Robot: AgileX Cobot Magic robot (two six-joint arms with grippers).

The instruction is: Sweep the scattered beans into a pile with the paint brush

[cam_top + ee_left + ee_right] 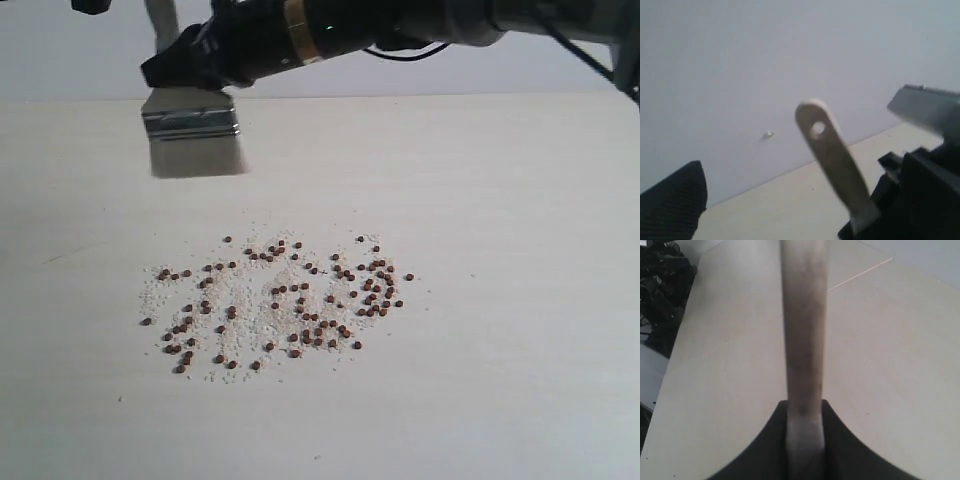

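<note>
Over the far left part of the worktop [520,200], the right gripper [180,62] reaches across from the right, its jaws clamped on the pale handle of the paint brush [192,135]. The metal band and bristles hang downward; the blurred bristle tips do not touch the worktop. The beans [290,300] lie scattered among whitish crumbs [250,320] nearer the camera, apart from the brush. Of the left arm a dark finger [672,200] shows, and its jaws stand wide open.
</note>
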